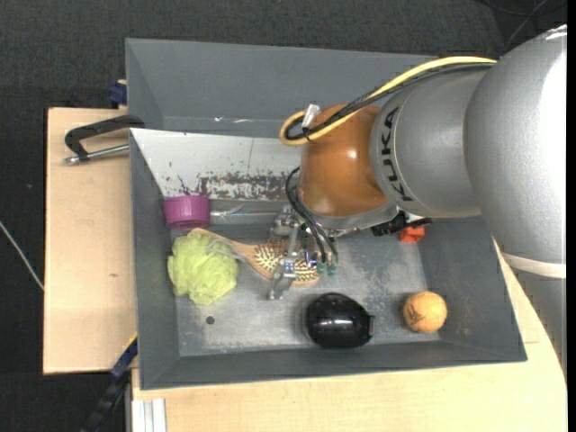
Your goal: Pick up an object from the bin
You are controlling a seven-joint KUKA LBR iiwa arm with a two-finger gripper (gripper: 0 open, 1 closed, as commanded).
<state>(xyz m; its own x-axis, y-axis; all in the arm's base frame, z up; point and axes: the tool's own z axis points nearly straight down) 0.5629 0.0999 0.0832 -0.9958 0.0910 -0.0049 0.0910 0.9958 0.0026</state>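
Gripper is low in the middle of the bin, directly over the head of a wooden hairbrush. The wrist and cabling crowd the tool, so I cannot tell whether the gripper is spread or closed, and nothing can be confirmed as held. Key relation: the brush's long axis runs diagonally, with the head under the gripper and the handle going up and to the view's left until its end meets the green mesh pouf. Judgement: the brush is the nearest candidate. A grasp would go best across the narrow handle or the neck, which means closing at right angles to that diagonal. The wide bristled head below the tool looks harder to span. The pouf touching the handle end could drag along if the grasp lands far to the left. Count of things in the bin: one hairbrush; one green pouf, left of centre; one purple cup against the far wall, just above the pouf; one glossy black oval thing near the front wall, below and right of the gripper; one orange ball front right, well apart from the brush. One small red-orange piece sits beside the arm; I cannot tell whether it is loose or part of the arm.
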